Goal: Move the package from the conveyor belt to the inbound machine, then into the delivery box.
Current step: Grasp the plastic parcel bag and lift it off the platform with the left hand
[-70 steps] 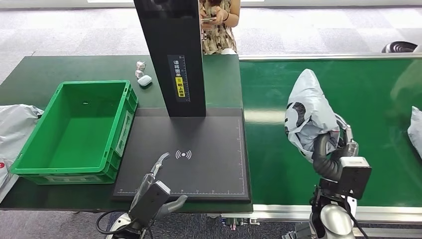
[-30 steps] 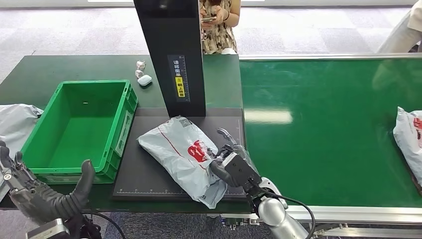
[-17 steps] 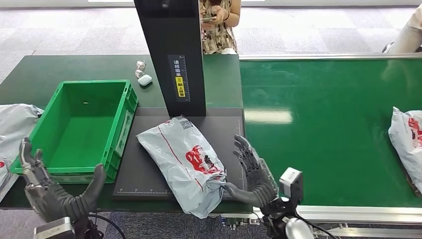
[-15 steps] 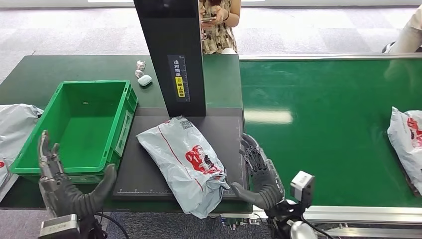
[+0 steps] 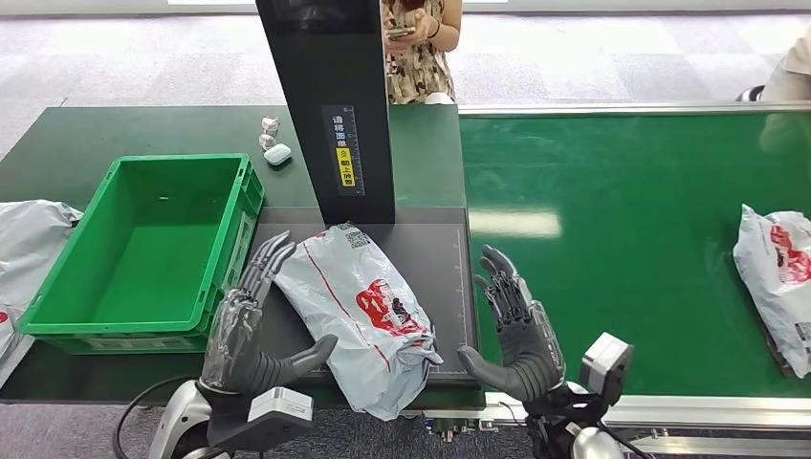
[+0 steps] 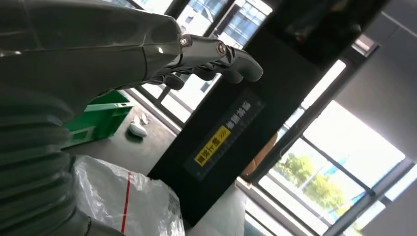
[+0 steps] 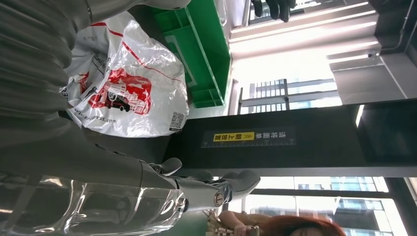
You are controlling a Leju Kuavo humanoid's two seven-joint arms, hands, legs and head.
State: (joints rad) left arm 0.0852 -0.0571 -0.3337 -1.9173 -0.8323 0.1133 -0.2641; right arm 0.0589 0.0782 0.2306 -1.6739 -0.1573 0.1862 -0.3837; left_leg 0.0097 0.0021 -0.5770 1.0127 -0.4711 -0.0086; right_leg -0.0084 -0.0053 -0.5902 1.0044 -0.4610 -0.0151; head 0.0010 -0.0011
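Nearest you, your left hand has swung in from the table's left edge and now stands beside the crumpled grey plastic mailer package with the red logo, fingers spread, thumb reaching to the bag's left edge, holding nothing; your right hand has let go and drawn off to the right, fingers apart and empty, just beside the package but no longer on it; the package itself lies slantwise on the flat black scanning pad of the inbound machine, its near end drooping over the pad's front edge; so the first leg looks done and the handover from right to left is on, with the lift into the box yet to come; left of the pad sits the green plastic delivery box, open and waiting; behind the package rises the machine's tall black column with the yellow label; out right on the green conveyor belt a second grey mailer bag has drifted closer; farthest off, a person in a patterned top stands behind the table.
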